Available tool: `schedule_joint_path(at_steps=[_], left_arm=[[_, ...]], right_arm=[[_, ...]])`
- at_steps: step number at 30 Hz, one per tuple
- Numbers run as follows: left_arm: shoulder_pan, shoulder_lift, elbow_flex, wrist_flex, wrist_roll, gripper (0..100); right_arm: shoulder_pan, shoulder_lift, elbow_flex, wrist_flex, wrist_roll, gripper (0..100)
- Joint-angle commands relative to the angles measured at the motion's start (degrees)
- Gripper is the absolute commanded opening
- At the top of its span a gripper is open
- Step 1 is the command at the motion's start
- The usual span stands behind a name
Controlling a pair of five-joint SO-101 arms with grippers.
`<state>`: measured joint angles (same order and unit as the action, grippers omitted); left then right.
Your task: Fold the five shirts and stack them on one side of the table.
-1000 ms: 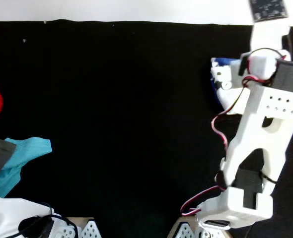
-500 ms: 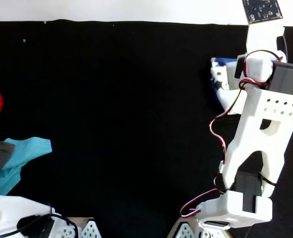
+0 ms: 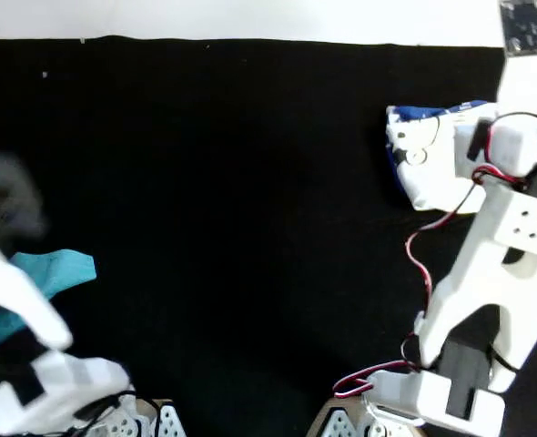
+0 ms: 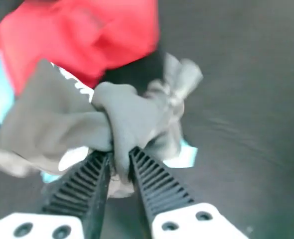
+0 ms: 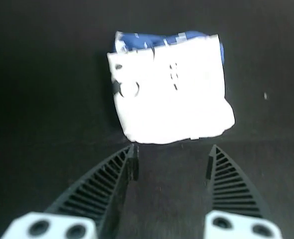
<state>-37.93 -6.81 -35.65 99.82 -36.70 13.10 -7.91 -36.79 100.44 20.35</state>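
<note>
Left wrist view, left jaws gripping one grey shirt (image 4: pixel 129 117), one red shirt (image 4: pixel 87 35) lying on the table, right jaws released

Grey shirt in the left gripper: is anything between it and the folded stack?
Nothing visible. The left gripper is shut on the grey shirt, and only black table lies between it and the folded stack. The open right gripper sits close by that stack, off the path.
</note>
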Motion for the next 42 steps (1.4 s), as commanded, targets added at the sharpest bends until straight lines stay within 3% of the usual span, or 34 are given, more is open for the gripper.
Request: schedule_joint_path(at_steps=[1, 9, 14, 17, 21, 26, 33, 37, 42], left_arm=[[15.9, -8.7, -2.2, 0.3, 3.2, 1], [41.5, -11.5, -2.0, 0.2, 14.4, 1], [50.0, -9.4, 6.7, -1.8, 20.7, 1], [49.8, -5.8, 16.0, -4.0, 20.7, 3], [48.4, 0.3, 28.8, -8.9, 20.6, 12], [42.2, 6.9, 39.0, -18.0, 20.5, 13], [32.9, 7.4, 40.1, -16.8, 20.3, 13], [27.4, 7.1, 40.8, -16.6, 14.5, 13], [24.7, 8.4, 40.8, -16.8, 14.1, 13]], right_arm=[[2.2, -4.4, 7.0, 0.6, -0.5, 22.3], [0.7, -11.8, 19.9, 0.3, -0.5, 22.3], [-2.3, -13.5, 24.4, 0.3, -0.5, 22.3], [-6.6, -13.7, 28.9, 0.4, -0.6, 22.3], [-14.6, -13.6, 37.4, 0.4, -3.2, 23.8], [-26.0, -13.7, 47.8, -3.5, -3.7, 30.7], [-37.9, -13.7, 63.1, -12.6, -6.5, 31.0], [-45.6, -13.7, 70.9, -17.1, -6.5, 31.0], [-48.6, -13.0, 78.1, -25.7, -6.6, 31.0]])
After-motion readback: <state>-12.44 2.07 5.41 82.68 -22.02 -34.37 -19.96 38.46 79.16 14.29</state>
